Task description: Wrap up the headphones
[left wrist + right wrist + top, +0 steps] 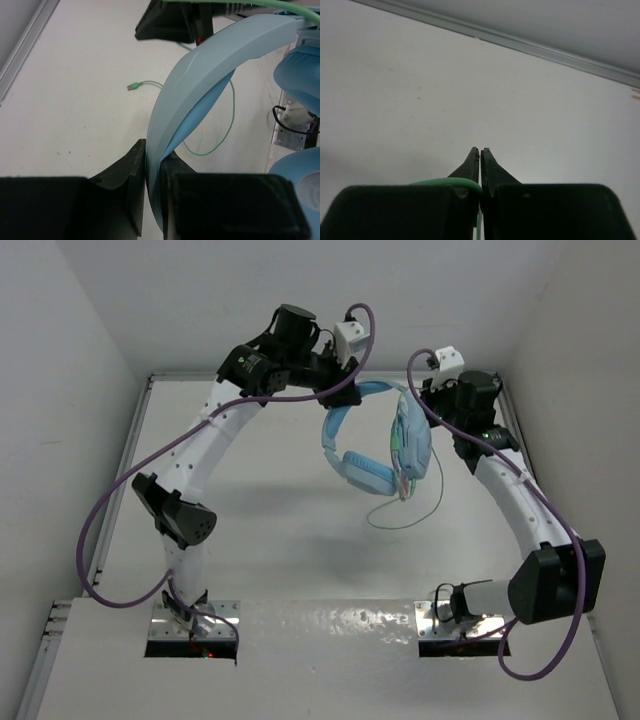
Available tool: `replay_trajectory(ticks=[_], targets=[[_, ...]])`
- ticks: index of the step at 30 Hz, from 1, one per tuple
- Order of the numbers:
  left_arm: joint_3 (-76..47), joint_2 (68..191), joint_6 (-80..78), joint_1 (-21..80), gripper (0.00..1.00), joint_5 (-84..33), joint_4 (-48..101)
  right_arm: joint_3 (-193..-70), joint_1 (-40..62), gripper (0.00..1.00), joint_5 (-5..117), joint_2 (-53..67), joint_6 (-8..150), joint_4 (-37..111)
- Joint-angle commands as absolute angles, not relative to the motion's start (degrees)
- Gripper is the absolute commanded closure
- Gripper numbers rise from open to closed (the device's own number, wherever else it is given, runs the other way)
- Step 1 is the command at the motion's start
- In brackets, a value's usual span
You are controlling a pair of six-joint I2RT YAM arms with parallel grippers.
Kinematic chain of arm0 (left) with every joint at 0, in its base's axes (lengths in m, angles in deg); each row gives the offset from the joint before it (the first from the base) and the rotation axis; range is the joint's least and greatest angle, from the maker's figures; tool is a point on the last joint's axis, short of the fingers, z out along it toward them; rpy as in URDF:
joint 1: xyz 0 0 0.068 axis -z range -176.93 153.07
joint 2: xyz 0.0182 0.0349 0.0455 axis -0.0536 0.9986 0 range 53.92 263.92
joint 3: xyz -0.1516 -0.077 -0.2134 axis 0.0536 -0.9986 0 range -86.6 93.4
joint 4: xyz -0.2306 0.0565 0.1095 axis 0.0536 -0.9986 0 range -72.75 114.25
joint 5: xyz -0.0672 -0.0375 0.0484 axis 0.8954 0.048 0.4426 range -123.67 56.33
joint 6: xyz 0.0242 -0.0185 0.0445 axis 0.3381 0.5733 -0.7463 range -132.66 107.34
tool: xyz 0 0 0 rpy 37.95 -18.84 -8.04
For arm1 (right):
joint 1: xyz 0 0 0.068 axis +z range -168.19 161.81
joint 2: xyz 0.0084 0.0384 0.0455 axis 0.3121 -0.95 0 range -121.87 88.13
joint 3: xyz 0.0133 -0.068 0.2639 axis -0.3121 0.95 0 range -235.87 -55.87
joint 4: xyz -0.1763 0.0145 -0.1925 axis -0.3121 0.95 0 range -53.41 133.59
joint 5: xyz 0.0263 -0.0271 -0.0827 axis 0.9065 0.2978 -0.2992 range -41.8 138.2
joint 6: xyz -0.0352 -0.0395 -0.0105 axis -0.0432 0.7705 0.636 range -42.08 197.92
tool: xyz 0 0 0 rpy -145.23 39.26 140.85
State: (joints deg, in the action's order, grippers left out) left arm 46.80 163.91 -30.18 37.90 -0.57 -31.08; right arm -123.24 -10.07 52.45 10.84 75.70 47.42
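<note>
White table (290,540) under light blue headphones (368,472)

The headband (210,65) of the headphones (365,470) is smooth, hard-looking plastic with a soft sheen. The ear pads (300,75) look padded and matt. The cable (232,107) is thin, smooth and rubbery-looking. The left fingers (131,175) are black, matt plastic; the right fingers (471,167) likewise. The counter (75,100) is white, matt and lightly specked. Its near strip (330,625) is glossy. The edge rail (520,45) looks like dull metal.
</note>
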Motion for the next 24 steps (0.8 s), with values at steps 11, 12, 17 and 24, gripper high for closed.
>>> replay_trajectory(ticks=[11, 12, 17, 24], targets=[[56.75, 157.90, -20.40, 34.53, 1.00, 1.13, -23.21, -105.44, -2.02, 0.59, 74.23, 1.57, 57.62, 6.01], [57.10, 157.72, -20.22, 34.53, 1.00, 0.87, -23.12, -104.83, -1.49, 0.55, 73.08, 0.52, 57.09, 3.65], [59.20, 156.93, -19.69, 34.18, 1.00, -0.80, -23.03, -99.90, -1.14, 0.42, 65.34, -4.58, 52.96, -4.71], [64.74, 158.33, -15.75, 31.64, 1.00, -10.71, -21.72, -98.76, 2.11, 0.36, 64.46, -10.03, 50.06, -3.40]])
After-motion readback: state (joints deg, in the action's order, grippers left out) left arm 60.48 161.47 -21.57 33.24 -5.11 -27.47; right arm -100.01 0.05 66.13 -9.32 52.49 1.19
